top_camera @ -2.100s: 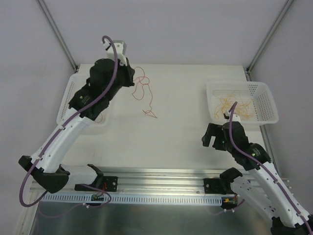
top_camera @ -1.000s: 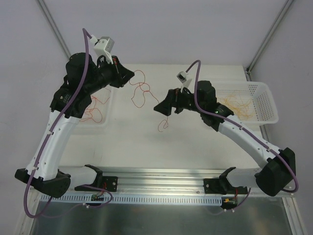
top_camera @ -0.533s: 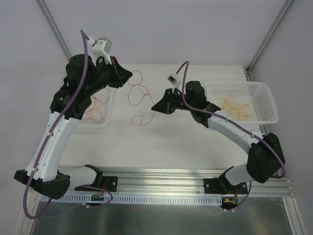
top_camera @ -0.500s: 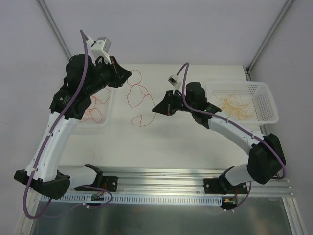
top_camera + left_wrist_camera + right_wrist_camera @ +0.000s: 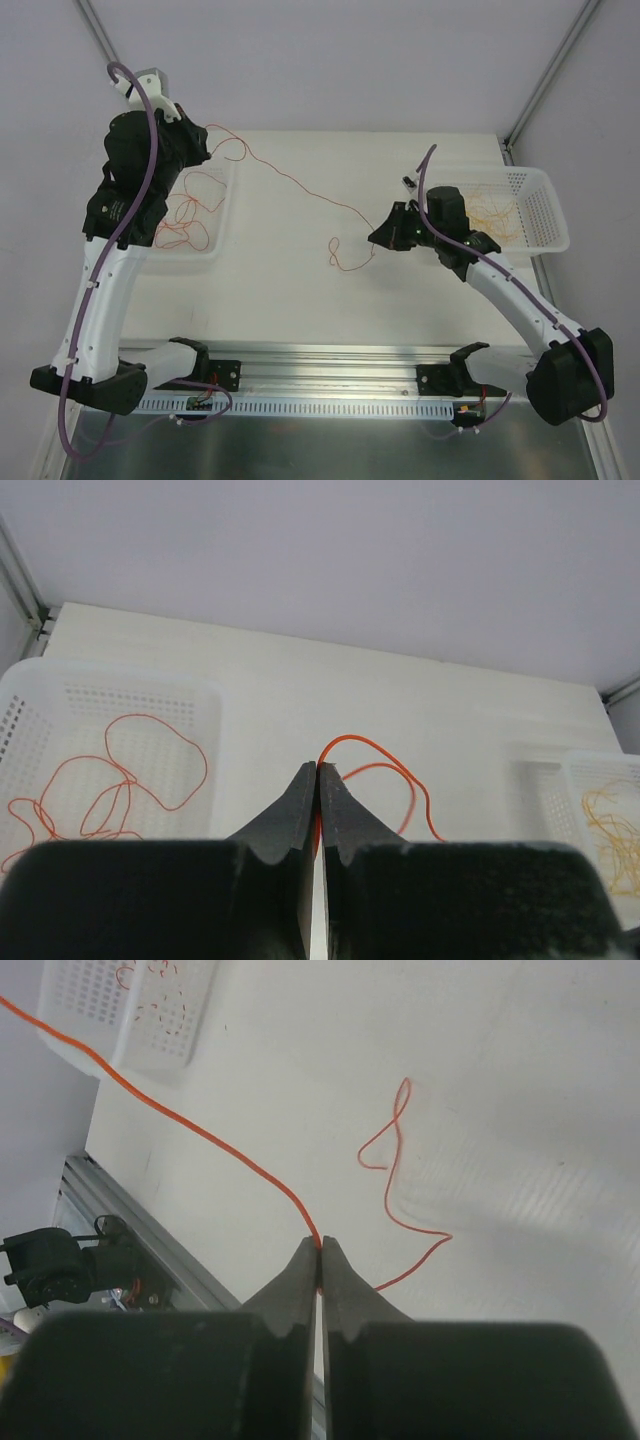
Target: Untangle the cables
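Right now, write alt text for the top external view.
Two arms stretch one red-orange cable across a table, the left claw at its far end and the right claw near its curly tail. The left basket holds red cables, the right basket yellow ones.

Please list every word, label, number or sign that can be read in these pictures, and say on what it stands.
None can be read.
The left gripper, the right gripper, the red-orange cable, the left basket, the right basket and the table show no writing.
The small circuit boards at the near edge: too small to read any marking.
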You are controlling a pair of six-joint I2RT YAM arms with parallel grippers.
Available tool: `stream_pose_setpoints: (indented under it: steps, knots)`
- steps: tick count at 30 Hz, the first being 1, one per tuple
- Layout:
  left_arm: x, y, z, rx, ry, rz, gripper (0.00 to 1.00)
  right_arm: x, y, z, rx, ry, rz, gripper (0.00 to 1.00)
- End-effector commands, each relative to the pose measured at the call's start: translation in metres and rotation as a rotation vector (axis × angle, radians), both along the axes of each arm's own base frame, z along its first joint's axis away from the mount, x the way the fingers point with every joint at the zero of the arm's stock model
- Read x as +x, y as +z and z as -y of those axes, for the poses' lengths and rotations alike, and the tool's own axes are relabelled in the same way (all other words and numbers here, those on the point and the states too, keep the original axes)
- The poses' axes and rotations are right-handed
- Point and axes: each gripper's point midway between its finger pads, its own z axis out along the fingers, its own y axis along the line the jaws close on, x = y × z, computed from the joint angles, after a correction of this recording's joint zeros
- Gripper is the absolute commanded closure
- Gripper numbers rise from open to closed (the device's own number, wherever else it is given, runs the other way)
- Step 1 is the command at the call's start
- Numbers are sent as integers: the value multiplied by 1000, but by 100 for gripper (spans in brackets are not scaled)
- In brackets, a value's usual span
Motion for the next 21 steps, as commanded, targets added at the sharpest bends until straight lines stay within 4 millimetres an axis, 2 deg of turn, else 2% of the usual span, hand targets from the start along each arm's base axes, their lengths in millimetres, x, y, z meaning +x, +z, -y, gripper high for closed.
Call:
stream_pose_setpoints:
  steps: [1, 3, 4, 5, 7, 8, 9, 11, 13, 14, 16, 17, 21]
  knots:
    - [-3, 20, -16, 46, 51, 67, 100, -9, 18, 7, -32, 16, 31, 97]
    - [1, 29, -8, 42, 15, 82, 100, -14, 32, 1, -19, 49, 38, 82]
    - [3, 32, -6, 38, 3, 85, 100, -16, 37, -1, -15, 60, 45, 69]
    - [7, 42, 0, 33, -23, 103, 100, -19, 45, -5, -8, 76, 51, 51]
    - [10, 51, 5, 27, -44, 118, 100, -23, 51, -6, -10, 85, 48, 36]
    - [13, 61, 10, 20, -68, 137, 100, -25, 54, -7, -9, 87, 54, 25]
    - [14, 66, 12, 13, -76, 146, 100, -27, 60, -8, -5, 92, 64, 20]
    - [17, 83, 15, 0, -87, 178, 100, -30, 60, -4, -14, 84, 61, 11]
    - [17, 96, 17, -6, -98, 207, 100, -36, 58, 2, -31, 75, 57, 6]
    - [16, 111, 16, -11, -92, 238, 100, -38, 57, 4, -41, 78, 62, 5]
    - [18, 124, 12, 3, -75, 271, 100, -45, 50, 10, -62, 73, 49, 4]
    - [12, 142, 8, 6, -62, 315, 100, -47, 48, 12, -70, 73, 46, 4]
    - [16, 157, -25, 91, 87, 353, 100, -55, 38, 18, -90, 74, 31, 3]
